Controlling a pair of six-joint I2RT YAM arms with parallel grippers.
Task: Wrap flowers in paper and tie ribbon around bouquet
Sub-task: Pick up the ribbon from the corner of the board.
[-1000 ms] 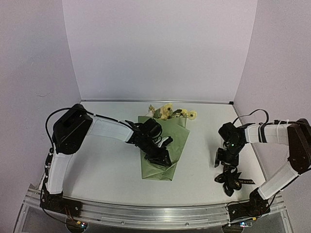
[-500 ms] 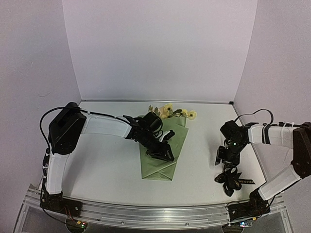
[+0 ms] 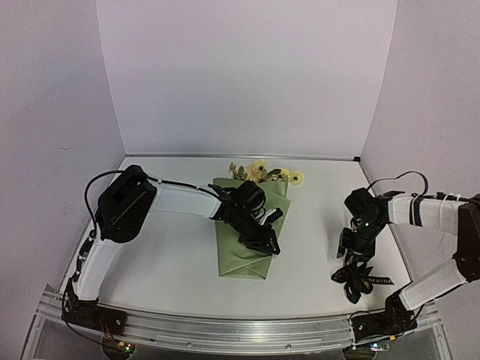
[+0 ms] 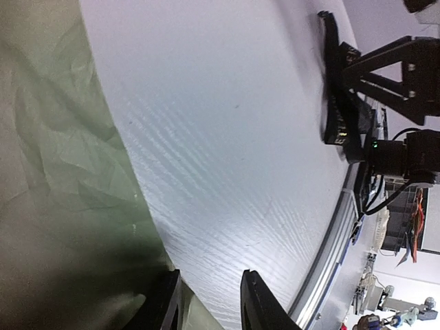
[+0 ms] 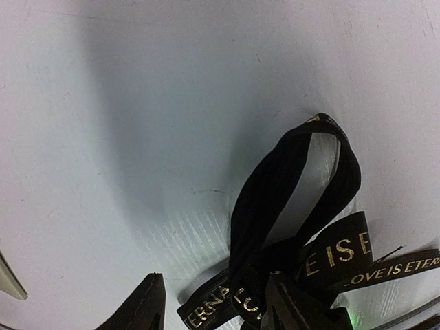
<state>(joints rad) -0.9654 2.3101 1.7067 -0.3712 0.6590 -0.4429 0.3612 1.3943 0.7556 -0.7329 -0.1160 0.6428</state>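
Observation:
The paper (image 3: 247, 251), olive-green, lies folded on the table's middle around the flowers (image 3: 262, 172), whose yellow blooms stick out past its far edge. My left gripper (image 3: 264, 238) hovers low over the paper's right side, open. In the left wrist view my left gripper (image 4: 206, 306) has one finger above the paper (image 4: 55, 172) and the other above bare table. The black ribbon (image 3: 357, 279) lies bunched near the right front. My right gripper (image 3: 349, 247) is just behind it, open. In the right wrist view the lettered ribbon (image 5: 295, 227) loops between the fingers of my right gripper (image 5: 220, 309), ungripped.
A metal rail (image 3: 225, 330) runs along the near table edge. White walls close the back and both sides. From the left wrist, the right arm (image 4: 385, 75) shows far across the white tabletop (image 4: 227, 124).
My left gripper has slid a little to the right over the paper, and its arm has swung with it. My right gripper has edged slightly right above the ribbon.

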